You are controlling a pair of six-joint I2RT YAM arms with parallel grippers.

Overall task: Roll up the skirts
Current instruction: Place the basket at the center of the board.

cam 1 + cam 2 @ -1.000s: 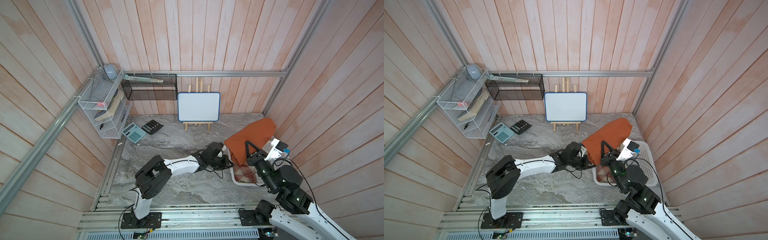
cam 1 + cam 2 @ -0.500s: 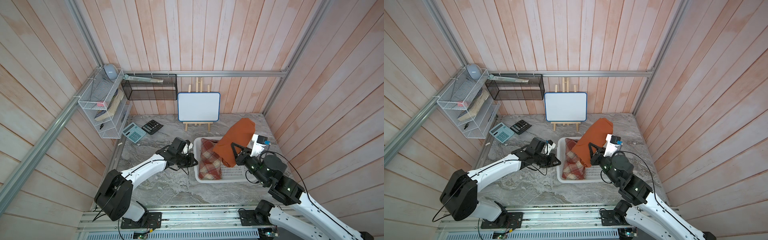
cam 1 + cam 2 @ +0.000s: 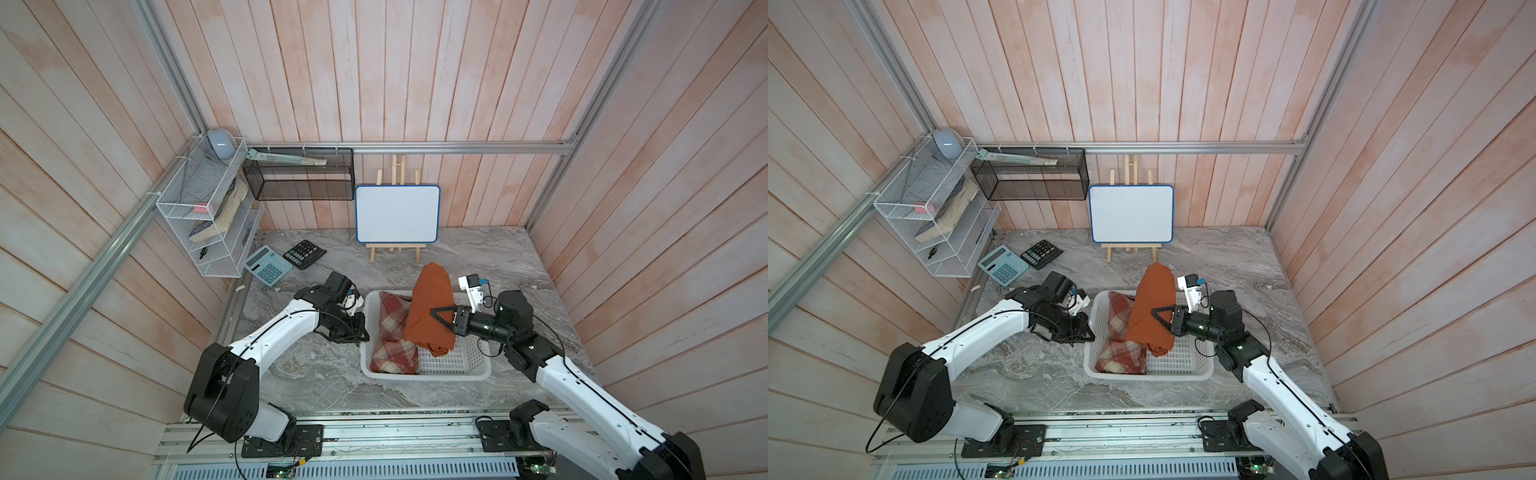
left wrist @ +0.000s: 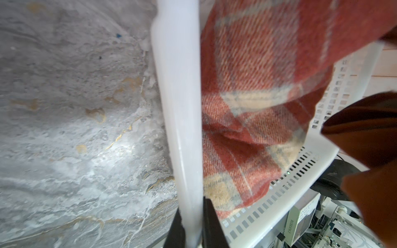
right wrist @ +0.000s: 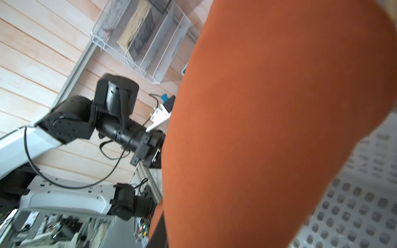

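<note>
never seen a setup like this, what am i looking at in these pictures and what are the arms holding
These are two robot arms fixed to a rail beside a marble tabletop. Two pictures look down from overhead; the other two come from a camera on each arm's wrist. On the table stands a white lattice basket with a plaid skirt lying in it; further back are a teal calculator, a black calculator and a whiteboard on an easel. The left end effector is shut on the basket's rim, as the left wrist view shows. The right end effector grips a rust-orange skirt, held up over the basket.
</note>
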